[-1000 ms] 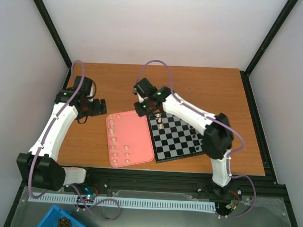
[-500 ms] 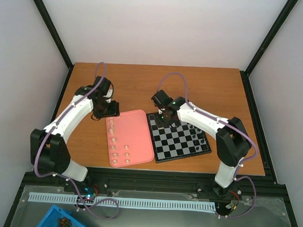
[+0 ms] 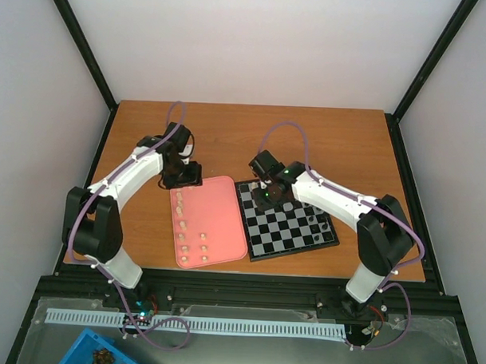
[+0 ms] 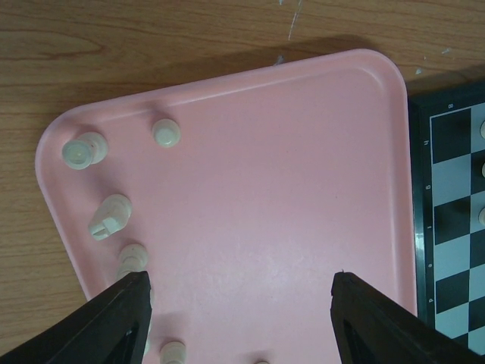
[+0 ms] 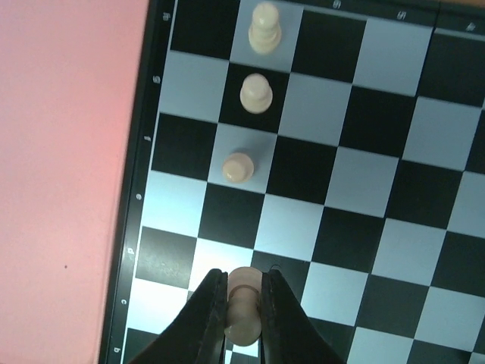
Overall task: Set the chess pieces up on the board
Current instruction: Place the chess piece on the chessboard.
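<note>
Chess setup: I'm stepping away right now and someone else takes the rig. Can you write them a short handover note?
Right gripper: shut on a cream piece, over the board.
Left gripper: open, empty, above the pink tray.
Done: three cream pieces stand in a line near the board's tray-side edge.
Left: set the held piece down, then move the pieces on the tray across.

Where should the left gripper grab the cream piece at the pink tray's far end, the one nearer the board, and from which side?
Probably straight from above, pinching the round head of the cream piece. It looks upright on the pink tray, showing only its top, with bare tray around it; its neighbour sits apart on the side away from the board. The left gripper hangs open.
</note>
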